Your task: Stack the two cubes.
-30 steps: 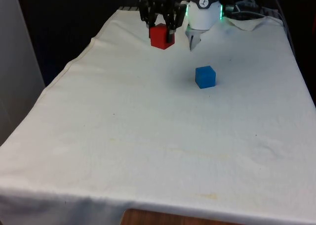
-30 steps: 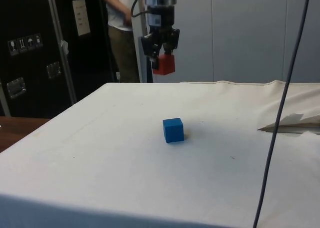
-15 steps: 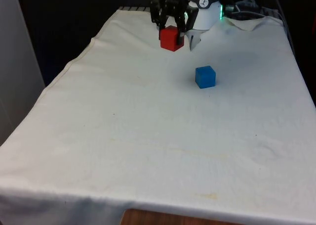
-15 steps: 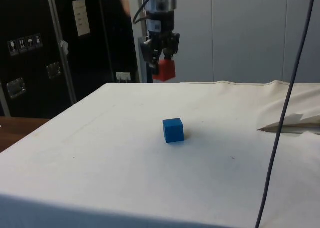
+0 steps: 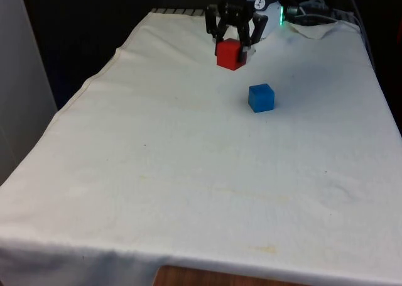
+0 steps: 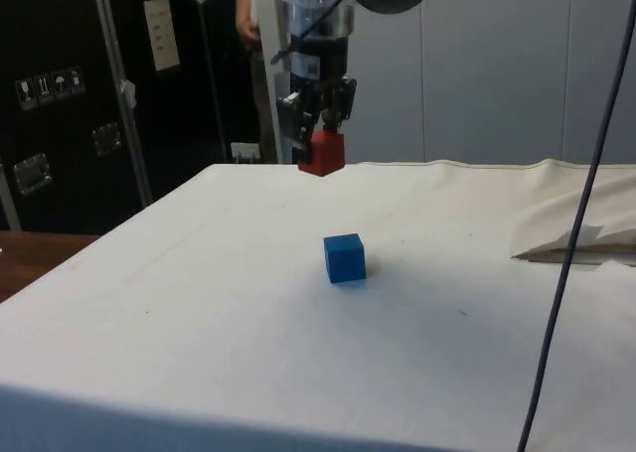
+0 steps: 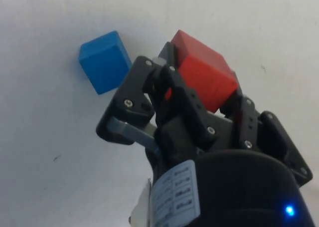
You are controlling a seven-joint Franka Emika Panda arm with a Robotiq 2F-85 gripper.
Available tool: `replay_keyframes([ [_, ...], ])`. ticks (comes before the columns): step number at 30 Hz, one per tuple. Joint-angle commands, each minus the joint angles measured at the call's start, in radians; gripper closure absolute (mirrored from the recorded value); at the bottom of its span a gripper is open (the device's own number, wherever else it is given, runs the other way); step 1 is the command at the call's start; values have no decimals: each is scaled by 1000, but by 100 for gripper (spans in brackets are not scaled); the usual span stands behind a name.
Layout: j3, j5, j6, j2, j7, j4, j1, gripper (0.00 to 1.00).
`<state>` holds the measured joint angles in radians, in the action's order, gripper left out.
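- Hand (image 5: pixel 232 44) clamped on red cube (image 5: pixel 230 53), one finger on each of two opposite faces; cube held clear of counter (image 5: pixel 188 173), up in the air.
- Side view: hand (image 6: pixel 320 144) hangs straight down from the arm w/ red cube (image 6: pixel 323 155) at its tip, lower part of cube sticking out below the fingers.
- Wrist view: red cube (image 7: pixel 204 77) sits btwn the black fingers (image 7: pixel 137 95), tilted corner-on to the camera; hand (image 7: pixel 199 95) closed tight on it, no gap seen at the faces.
- Blue cube (image 5: pixel 261 97) alone on the white cloth, flat on one face, roughly mid-width of counter, in its far half.
- Front view: red cube is about as far away as blue cube and a bit toward the front view's left; the two are apart, not touching.
- Side view: blue cube (image 6: pixel 345 257) rests on cloth well below and nearer the camera than the held red one; clear air btwn them.
- Wrist view: blue cube (image 7: pixel 104 61) on cloth off to one side of the hand, not under the red cube; separate from the fingers.
- Cloth (image 6: pixel 298 353) white, mostly smooth; a raised fold (image 6: pixel 576 243) near the counter's edge on the side view's right.
- Side view: person (image 6: pixel 248 15) partly visible behind the arm, next to dark cabinets (image 6: pixel 60 104); dark cable (image 6: pixel 566 233) crosses the picture close to the camera.
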<state>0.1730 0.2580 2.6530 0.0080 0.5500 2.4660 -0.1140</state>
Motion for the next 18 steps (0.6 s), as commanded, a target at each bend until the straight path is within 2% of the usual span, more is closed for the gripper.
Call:
replay_keyframes([
  [1,0,25,15,-4,22,6,2,96],
  [5,-3,7,11,0,8,5,0,96],
  [18,-29,6,21,8,28,13,-3,96],
])
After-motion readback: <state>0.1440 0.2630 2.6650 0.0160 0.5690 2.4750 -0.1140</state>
